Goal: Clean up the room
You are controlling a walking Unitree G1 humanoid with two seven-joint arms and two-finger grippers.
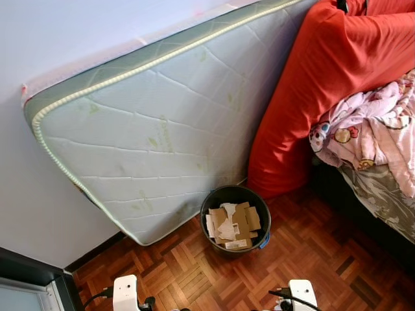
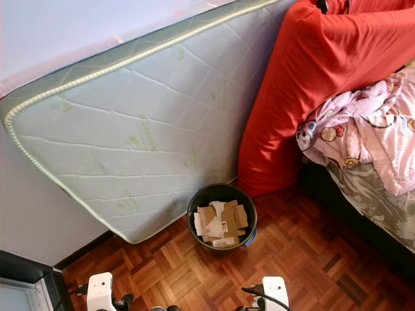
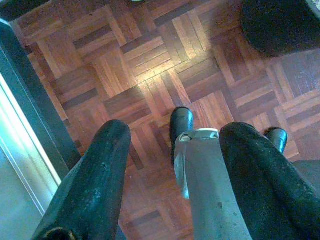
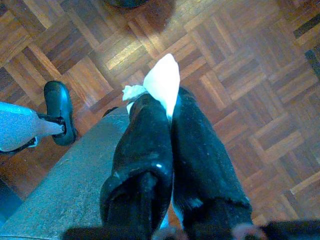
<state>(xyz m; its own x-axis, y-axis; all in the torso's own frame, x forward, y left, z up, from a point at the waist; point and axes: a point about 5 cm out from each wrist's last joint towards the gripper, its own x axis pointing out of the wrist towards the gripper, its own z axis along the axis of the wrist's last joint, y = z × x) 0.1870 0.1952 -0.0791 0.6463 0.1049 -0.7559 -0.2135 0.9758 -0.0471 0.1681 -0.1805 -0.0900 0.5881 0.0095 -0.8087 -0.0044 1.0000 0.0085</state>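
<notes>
Parquet floor (image 1: pixel 311 253) clear; bin (image 1: pixel 235 218) ahead of right gripper (image 4: pixel 169 107), part-filled. Right clamps white tissue (image 4: pixel 162 82), undeposited. Left gripper (image 3: pixel 172 135) spread, empty.

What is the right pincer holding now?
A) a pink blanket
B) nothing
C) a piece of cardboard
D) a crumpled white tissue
D: in the right wrist view the right pincer has its two black fingers closed on a crumpled white tissue above the parquet floor.
</notes>
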